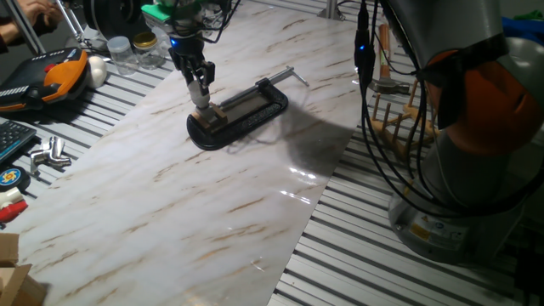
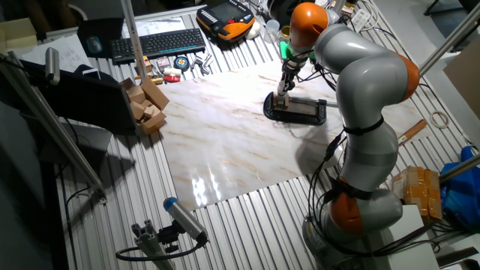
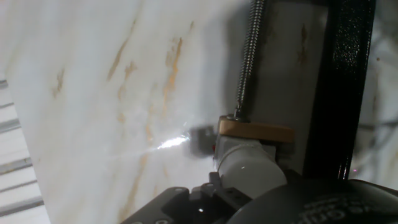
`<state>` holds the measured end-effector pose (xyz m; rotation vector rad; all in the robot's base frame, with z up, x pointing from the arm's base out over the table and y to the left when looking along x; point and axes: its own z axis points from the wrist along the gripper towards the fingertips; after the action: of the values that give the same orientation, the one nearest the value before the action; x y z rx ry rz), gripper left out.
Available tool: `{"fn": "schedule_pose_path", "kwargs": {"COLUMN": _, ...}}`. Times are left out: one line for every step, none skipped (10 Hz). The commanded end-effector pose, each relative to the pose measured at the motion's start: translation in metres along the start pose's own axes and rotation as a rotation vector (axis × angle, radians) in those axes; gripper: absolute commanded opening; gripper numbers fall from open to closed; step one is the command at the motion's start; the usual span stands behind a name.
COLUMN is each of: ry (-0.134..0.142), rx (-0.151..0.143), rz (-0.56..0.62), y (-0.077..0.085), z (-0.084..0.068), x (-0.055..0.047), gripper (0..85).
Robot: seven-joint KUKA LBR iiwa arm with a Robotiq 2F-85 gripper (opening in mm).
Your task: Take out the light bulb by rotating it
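Note:
The light bulb (image 1: pixel 201 88) shows as a small white shape at the near end of the black C-clamp (image 1: pixel 246 109), just above a tan wooden block (image 1: pixel 210 113) held in the clamp. My gripper (image 1: pixel 201 92) comes down from above with its dark fingers closed around the bulb. From the other fixed view the gripper (image 2: pixel 283 91) stands upright over the clamp (image 2: pixel 298 112). In the hand view the white bulb (image 3: pixel 247 165) sits right in front of the hand, against the wooden block (image 3: pixel 255 131), with the clamp's screw (image 3: pixel 247 56) and black frame (image 3: pixel 348 87) beyond. The bulb's base is hidden.
The clamp lies on a marble-patterned board (image 1: pixel 170 195) over a slatted table. An orange-and-black pendant (image 1: pixel 51 76), a white egg-shaped object (image 1: pixel 98 70) and glass jars (image 1: pixel 127 53) stand at the back left. Wooden blocks (image 2: pixel 146 105) and a keyboard (image 2: pixel 161 41) lie beyond the board.

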<state>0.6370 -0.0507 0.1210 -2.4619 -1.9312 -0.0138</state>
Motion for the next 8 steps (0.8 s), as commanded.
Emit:
{"fn": "schedule_pose_path", "kwargs": {"ry": 0.000, "rx": 0.002, "rz": -0.008, "y": 0.0000, "z": 0.0000, "x": 0.0000, "gripper": 0.0}}
{"fn": "schedule_pose_path", "kwargs": {"ry": 0.000, "rx": 0.000, "rz": -0.020, "y": 0.0001, "z": 0.0001, "x": -0.0001, "gripper": 0.0}}
{"fn": "schedule_pose_path", "kwargs": {"ry": 0.000, "rx": -0.007, "rz": -0.040, "y": 0.0003, "z": 0.0001, "x": -0.0001, "gripper": 0.0}}
{"fn": "schedule_pose_path", "kwargs": {"ry": -0.002, "rx": -0.014, "rz": -0.062, "y": 0.0004, "z": 0.0000, "x": -0.0002, "gripper": 0.0}}
{"fn": "schedule_pose_path", "kwargs": {"ry": -0.001, "rx": -0.019, "rz": -0.083, "y": 0.0004, "z": 0.0001, "x": -0.0002, "gripper": 0.0}}
{"fn": "schedule_pose_path", "kwargs": {"ry": 0.006, "rx": -0.020, "rz": -0.106, "y": 0.0003, "z": 0.0003, "x": 0.0000, "gripper": 0.0}}
{"fn": "schedule_pose_path", "kwargs": {"ry": 0.006, "rx": -0.024, "rz": -0.131, "y": 0.0003, "z": 0.0003, "x": 0.0001, "gripper": 0.0}}
{"fn": "schedule_pose_path", "kwargs": {"ry": 0.006, "rx": -0.028, "rz": -0.151, "y": 0.0003, "z": 0.0004, "x": 0.0000, "gripper": 0.0}}
